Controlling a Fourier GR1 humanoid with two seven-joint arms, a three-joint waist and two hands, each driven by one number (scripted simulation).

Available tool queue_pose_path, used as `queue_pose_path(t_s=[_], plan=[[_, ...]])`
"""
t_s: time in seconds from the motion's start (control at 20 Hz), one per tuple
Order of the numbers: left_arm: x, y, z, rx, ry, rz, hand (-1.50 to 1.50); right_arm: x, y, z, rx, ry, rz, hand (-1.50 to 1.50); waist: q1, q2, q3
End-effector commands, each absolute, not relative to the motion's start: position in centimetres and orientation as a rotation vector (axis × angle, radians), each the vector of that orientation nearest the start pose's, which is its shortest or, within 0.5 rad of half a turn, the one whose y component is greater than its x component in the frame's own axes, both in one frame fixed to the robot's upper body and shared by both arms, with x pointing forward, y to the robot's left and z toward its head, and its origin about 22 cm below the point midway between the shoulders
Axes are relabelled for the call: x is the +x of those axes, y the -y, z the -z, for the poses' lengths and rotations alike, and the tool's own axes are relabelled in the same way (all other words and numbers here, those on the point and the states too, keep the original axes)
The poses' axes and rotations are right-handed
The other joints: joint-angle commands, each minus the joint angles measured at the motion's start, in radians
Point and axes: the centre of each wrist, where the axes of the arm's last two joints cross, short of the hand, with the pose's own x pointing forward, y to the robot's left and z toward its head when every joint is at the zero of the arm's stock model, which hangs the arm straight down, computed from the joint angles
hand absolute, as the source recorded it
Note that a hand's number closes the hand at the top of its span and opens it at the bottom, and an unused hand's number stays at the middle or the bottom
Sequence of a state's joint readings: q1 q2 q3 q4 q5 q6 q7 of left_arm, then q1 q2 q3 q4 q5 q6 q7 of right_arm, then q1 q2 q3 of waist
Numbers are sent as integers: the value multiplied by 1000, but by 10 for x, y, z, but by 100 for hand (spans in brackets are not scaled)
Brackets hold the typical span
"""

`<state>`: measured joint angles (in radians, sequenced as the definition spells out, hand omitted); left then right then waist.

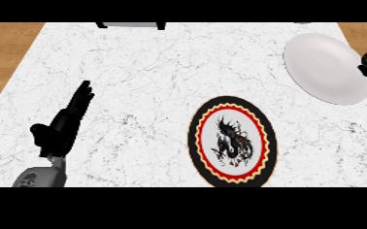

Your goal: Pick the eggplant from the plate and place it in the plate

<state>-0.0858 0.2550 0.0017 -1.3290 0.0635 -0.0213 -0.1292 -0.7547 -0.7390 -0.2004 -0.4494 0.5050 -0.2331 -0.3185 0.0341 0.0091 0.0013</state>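
1. White marble with grey veins covers the table (158,68), which fills nearly the whole view. Wooden floor (18,43) shows past its corners at 10 and 2 o'clock.
2. At about 8 o'clock in the view the left hand (61,126) lies over the table, released: its fingers (82,97) are straight and held together, pointing toward 1 o'clock, with the thumb sticking out toward 9 o'clock. It holds nothing.
3. Its grey forearm (41,177) comes in from the lower edge, at 6 o'clock of the hand.
4. At 3 o'clock of the left hand, well apart from it, lies the dragon plate (204,126), with a black rim, a red and yellow ring, and a dark dragon on its white middle. Only the painted figure shows on it.
5. Farther out, at 2 o'clock from the left hand, the white plate (323,68) lies near the table's right edge, and its face shows bare.
6. At 3 o'clock of the white plate, a small black part of the right hand (363,64) shows at the view's edge, just beside or over the plate's rim. Whether it is clenched or grasping something I cannot tell.
7. Where the eggplant lies cannot be told from this view.
8. At 11 o'clock a grey object with dark legs (132,24) stands at the table's far edge, cut off by the view.
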Motion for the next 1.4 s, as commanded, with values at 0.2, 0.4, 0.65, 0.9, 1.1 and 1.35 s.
queue_pose_path(t_s=[0.2,0.4,0.65,0.9,1.1,1.35], plan=[[262,-291,24,123,1542,196,0,396,427,-96,-1076,1440,-204,150,18,9,2],[271,-293,23,114,1561,170,0,401,419,-91,-1092,1325,-214,-150,24,15,1],[256,-285,17,112,1551,176,0,392,430,-82,-1011,1343,-108,-150,25,10,3],[267,-300,9,118,1543,174,0,384,440,-79,-962,1508,167,-150,7,10,4],[262,-294,17,118,1540,169,0,366,475,-94,-859,1575,343,-150,0,10,4],[264,-299,18,126,1544,169,0,318,517,-72,-781,1640,413,-150,-6,10,5]])
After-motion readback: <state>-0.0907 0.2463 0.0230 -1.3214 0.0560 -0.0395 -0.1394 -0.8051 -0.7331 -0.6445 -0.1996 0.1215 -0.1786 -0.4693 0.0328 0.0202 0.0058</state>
